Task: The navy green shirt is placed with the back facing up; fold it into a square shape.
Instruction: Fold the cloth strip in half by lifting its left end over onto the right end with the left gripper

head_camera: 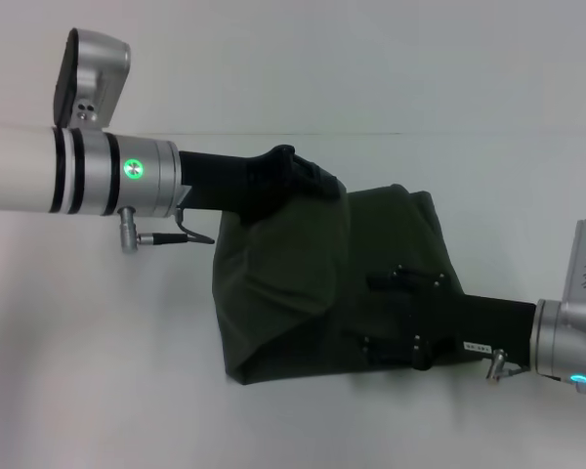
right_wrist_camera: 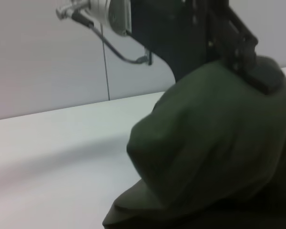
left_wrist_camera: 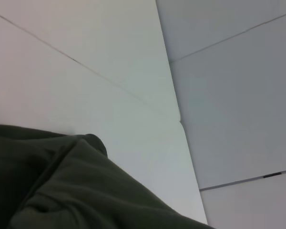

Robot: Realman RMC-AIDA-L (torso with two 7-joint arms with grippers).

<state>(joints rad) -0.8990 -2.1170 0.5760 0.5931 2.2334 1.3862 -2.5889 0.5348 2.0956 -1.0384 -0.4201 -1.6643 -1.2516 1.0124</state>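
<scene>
A: What's nearest the robot?

B: The right gripper (head_camera: 402, 322), coming in from the right side low over the near half of the navy green shirt (head_camera: 303, 283). Whether its fingers are open or holding cloth, I cannot tell; they merge with the dark fabric.

A: And the shirt itself?

B: It lies mid-table (head_camera: 98, 371), bunched into a rough block. Its long axis is hard to call; the near edge runs left to right, and the left part drapes up toward the far side.

A: Farther back?

B: The left gripper (head_camera: 303, 181) sits at the shirt's far edge. In the right wrist view its fingers (right_wrist_camera: 257, 71) are closed on a raised hump of fabric (right_wrist_camera: 214, 138), held off the table.
</scene>
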